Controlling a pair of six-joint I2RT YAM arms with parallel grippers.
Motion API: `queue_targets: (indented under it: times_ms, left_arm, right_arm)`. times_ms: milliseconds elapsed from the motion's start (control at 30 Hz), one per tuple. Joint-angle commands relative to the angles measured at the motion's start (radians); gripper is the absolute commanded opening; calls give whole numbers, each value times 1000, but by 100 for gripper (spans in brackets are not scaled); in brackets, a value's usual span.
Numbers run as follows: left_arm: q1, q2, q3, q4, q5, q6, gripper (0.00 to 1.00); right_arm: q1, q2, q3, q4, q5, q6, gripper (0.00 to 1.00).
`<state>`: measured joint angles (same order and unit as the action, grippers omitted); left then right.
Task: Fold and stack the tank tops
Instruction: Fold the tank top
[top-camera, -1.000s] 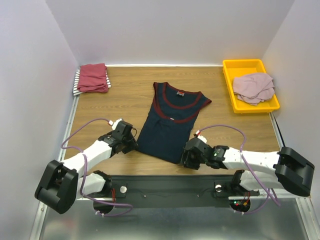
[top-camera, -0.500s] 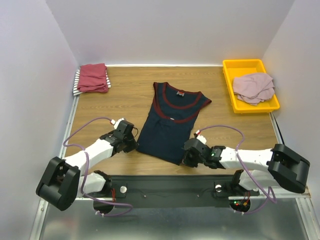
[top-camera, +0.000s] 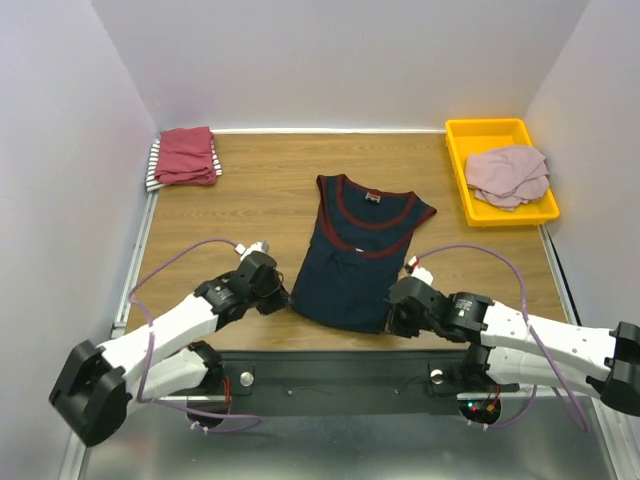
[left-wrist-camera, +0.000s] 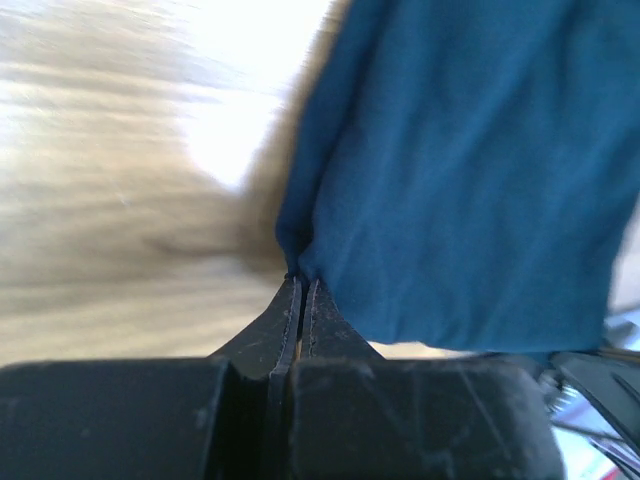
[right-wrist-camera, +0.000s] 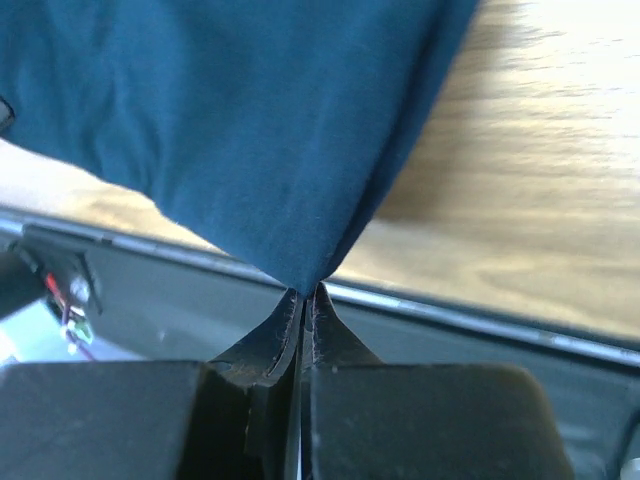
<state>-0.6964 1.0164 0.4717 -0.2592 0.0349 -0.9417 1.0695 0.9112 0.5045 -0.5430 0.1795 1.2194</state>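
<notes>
A navy tank top with maroon trim lies in the middle of the wooden table, neck away from the arms and near hem lifted. My left gripper is shut on its near left hem corner, where the cloth bunches at the fingertips. My right gripper is shut on the near right hem corner, and the navy cloth hangs up from its tips. A folded dark-red top rests on a striped one at the far left corner. A dusty-pink top lies crumpled in the yellow tray.
The yellow tray stands at the far right corner. White walls close in the table on three sides. A black rail with the arm bases runs along the near edge, just behind the right gripper.
Both grippers have closed on the navy top's near hem corners. The top has shifted right and straightened, its hem now drawn taut between the grippers. Both arms moved rightwards.
</notes>
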Motion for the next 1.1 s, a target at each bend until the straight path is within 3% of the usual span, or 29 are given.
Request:
queue_targets:
  times_ms: [0,133,367,633,733,867,1067]
  left_arm:
    - [-20,-153,36,-86,-59,-72,0]
    - [-20,-310,44,-158,-102,-106,0]
    - [-20,-407,198,-333,-257,-114,0]
    - [23,-351,406,-379,-428,-65,0]
    - [87,-286,450,-315,-389,12,0]
    - [291,-181,456,-168,-210,93,0]
    - [366,-32,476,-48,-173,87,0]
  right_arm:
    - [32,14,132,-127,28,-44,0]
    - [125,87,212,-127,101,-20,0]
    - [187,205,382,-114,175,-55,0]
    - [224,351,563,-68,187,-141,0]
    - [222,393,614,-64,205,-161,0]
    - [195,437,667,-66,223,-219,0]
    - [5,515,720,-20,137,-366,0]
